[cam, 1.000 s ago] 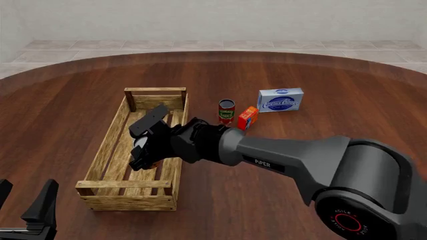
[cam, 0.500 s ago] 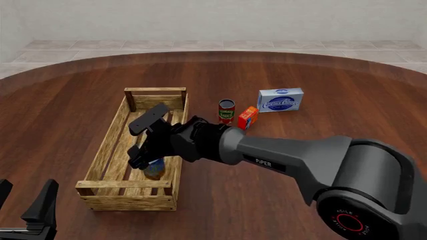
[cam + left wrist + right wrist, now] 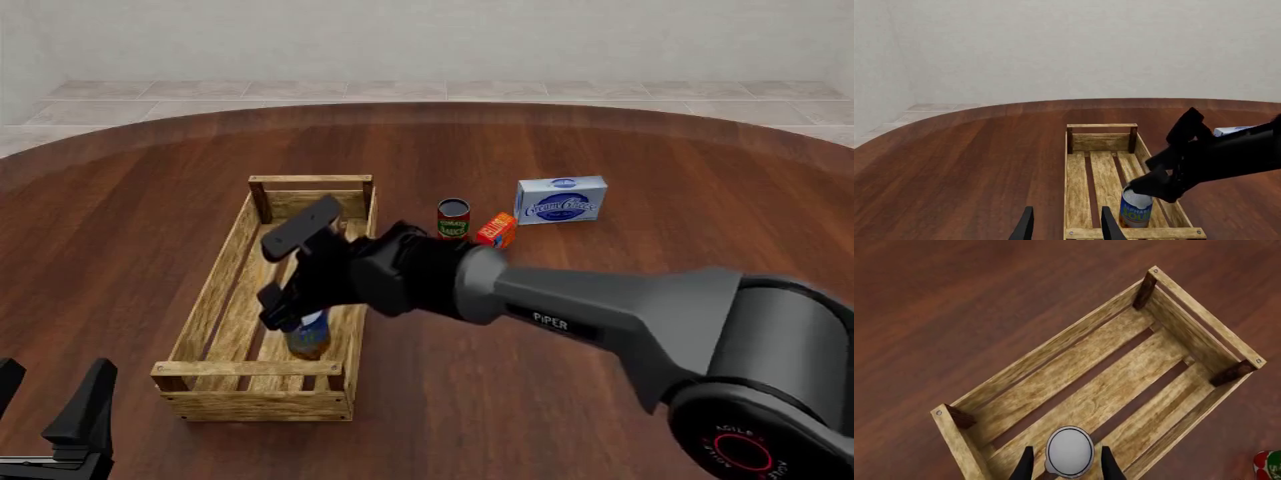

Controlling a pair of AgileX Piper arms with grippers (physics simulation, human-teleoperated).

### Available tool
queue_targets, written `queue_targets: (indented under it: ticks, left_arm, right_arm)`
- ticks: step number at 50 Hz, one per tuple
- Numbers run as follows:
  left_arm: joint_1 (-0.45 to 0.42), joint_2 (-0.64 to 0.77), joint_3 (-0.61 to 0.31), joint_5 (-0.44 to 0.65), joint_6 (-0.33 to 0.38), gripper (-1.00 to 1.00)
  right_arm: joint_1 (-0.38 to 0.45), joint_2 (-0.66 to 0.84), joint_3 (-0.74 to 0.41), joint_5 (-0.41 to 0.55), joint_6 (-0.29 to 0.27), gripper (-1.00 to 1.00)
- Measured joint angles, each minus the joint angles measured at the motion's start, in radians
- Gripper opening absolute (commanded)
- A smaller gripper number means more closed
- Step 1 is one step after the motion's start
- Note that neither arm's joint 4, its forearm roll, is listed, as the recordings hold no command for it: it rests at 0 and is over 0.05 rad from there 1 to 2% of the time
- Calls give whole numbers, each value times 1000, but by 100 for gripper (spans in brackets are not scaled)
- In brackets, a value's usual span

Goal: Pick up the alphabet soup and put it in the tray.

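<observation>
Alphabet soup, blue-and-orange cylindrical can with pale top point(image 3: 308, 334): upright on the slats, near end of the light wooden slatted tray point(image 3: 214, 310) | left gripper point(image 3: 54, 420): idle, fingers spread, nothing held | right gripper point(image 3: 286, 275): jaws spread above the can | step: release looks done | next: lift clear without tipping it

Bright even light; sharp render; shadows seemingly faint.
</observation>
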State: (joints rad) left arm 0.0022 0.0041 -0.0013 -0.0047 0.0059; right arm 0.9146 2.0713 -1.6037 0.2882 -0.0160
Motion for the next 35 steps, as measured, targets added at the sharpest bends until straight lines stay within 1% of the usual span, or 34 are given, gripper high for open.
queue_targets:
  ticks: [19, 35]
  left_arm:
    - [0, 0, 0, 0, 0, 100]
    - [0, 0, 0, 0, 0, 100]
  right_arm:
    - [14, -168, 119, -18, -14, 100]
    - [2, -354, 248, -9, -32, 100]
